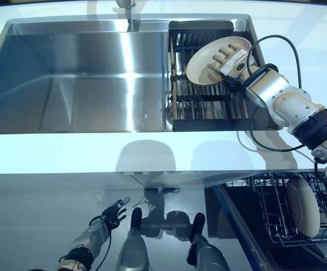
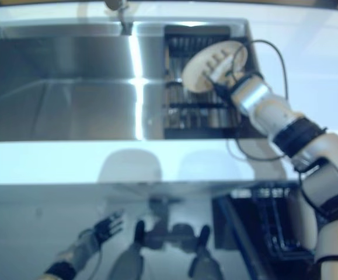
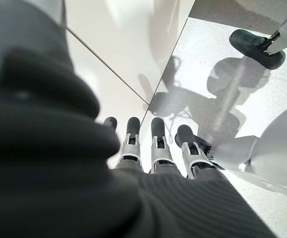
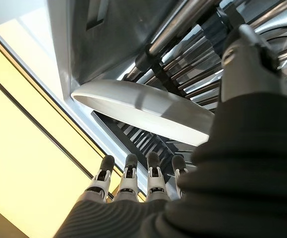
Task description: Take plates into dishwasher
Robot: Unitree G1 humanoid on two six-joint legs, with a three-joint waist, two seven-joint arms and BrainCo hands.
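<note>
Silver-grey arms, dark ribbed wrist covers

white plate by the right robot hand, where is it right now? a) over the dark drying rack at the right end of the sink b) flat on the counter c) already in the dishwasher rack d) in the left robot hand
a: the white plate sits tilted over the dark drying rack in the sink, with the right robot hand open just over it; the left robot hand hangs low, holding nothing.
</note>
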